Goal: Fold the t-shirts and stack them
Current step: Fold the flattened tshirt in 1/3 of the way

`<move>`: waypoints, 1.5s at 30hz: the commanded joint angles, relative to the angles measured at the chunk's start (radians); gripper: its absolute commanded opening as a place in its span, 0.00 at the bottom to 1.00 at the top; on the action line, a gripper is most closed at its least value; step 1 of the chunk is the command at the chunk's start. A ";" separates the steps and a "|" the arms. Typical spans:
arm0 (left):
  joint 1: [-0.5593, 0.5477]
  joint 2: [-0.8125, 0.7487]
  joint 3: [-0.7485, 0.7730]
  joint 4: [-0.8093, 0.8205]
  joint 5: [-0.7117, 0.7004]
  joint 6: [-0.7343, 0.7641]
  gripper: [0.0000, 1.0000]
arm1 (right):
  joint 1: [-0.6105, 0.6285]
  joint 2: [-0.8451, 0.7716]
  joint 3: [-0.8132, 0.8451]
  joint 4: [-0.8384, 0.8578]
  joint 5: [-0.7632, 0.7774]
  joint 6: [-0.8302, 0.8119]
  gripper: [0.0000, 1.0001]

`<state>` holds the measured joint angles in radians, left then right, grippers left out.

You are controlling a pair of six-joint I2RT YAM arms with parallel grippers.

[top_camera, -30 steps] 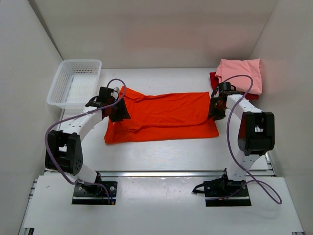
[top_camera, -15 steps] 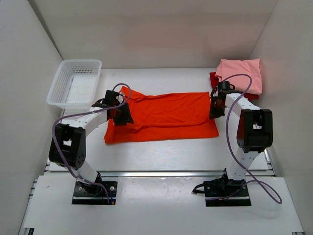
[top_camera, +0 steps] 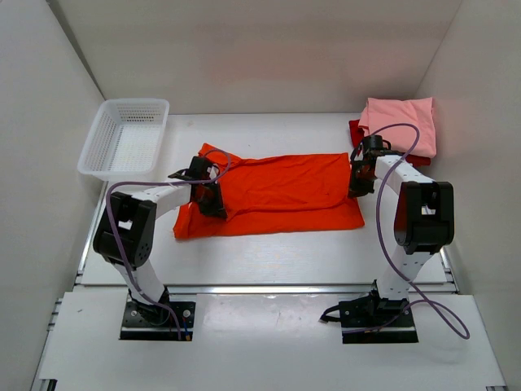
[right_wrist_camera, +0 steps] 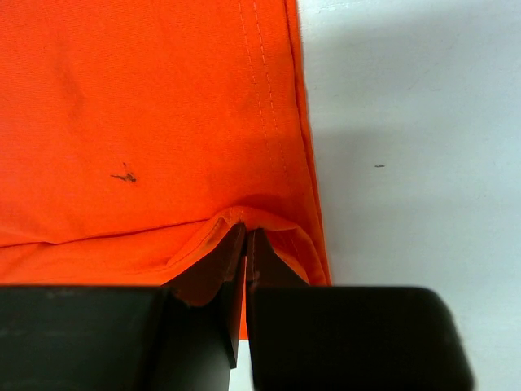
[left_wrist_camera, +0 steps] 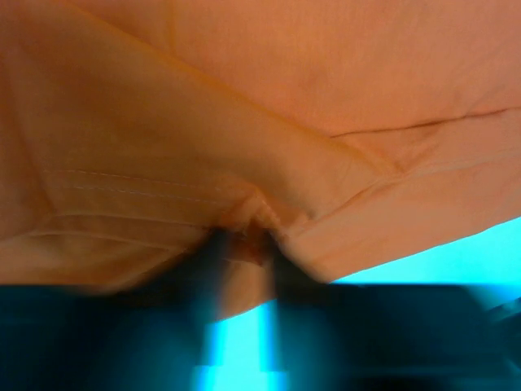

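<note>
The bright orange t-shirt lies mid-table, folded lengthwise into a long band. My left gripper sits on its left part. In the left wrist view its blurred jaws are shut on a pinched ridge of orange cloth. My right gripper is at the shirt's right edge. In the right wrist view its jaws are shut on a small raised fold of the hemmed edge. The light pink t-shirt lies folded at the back right on the dark red one.
A white mesh basket stands at the back left, close to the left arm. White walls enclose the table on three sides. Bare table lies just right of the orange hem.
My left arm has swung right, further over the orange shirt, and its jaws have closed on the cloth. The right jaws have closed on the shirt's right edge.
</note>
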<state>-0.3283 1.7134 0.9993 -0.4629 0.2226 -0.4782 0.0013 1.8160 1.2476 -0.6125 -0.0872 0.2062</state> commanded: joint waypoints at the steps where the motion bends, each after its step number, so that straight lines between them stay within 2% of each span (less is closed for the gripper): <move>1: -0.003 0.005 0.002 0.062 0.027 -0.022 0.17 | 0.002 -0.034 0.007 0.016 0.010 0.001 0.00; 2: 0.003 -0.004 -0.001 0.067 0.032 -0.031 0.00 | 0.000 -0.035 0.009 0.013 0.015 0.005 0.00; 7: -0.011 -0.099 -0.025 0.070 -0.049 -0.039 0.00 | 0.005 -0.095 -0.022 -0.009 0.040 0.012 0.00; 15: -0.015 -0.254 0.005 -0.049 -0.025 -0.002 0.00 | 0.012 -0.264 -0.088 -0.072 0.050 0.030 0.00; 21: -0.006 -0.412 -0.017 -0.126 -0.032 0.021 0.00 | 0.011 -0.460 -0.194 -0.150 0.058 0.058 0.00; 33: -0.009 -0.704 -0.171 -0.249 0.003 0.003 0.00 | -0.029 -0.685 -0.365 -0.294 0.038 0.117 0.00; 38: -0.026 -0.779 -0.214 -0.292 0.027 -0.010 0.00 | -0.050 -0.748 -0.366 -0.377 0.059 0.148 0.00; 45: -0.028 -0.799 -0.226 -0.319 0.035 0.007 0.00 | -0.063 -0.804 -0.390 -0.434 0.053 0.159 0.00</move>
<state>-0.3527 0.9314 0.7727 -0.7631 0.2478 -0.4793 -0.0490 1.0237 0.8692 -1.0126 -0.0460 0.3496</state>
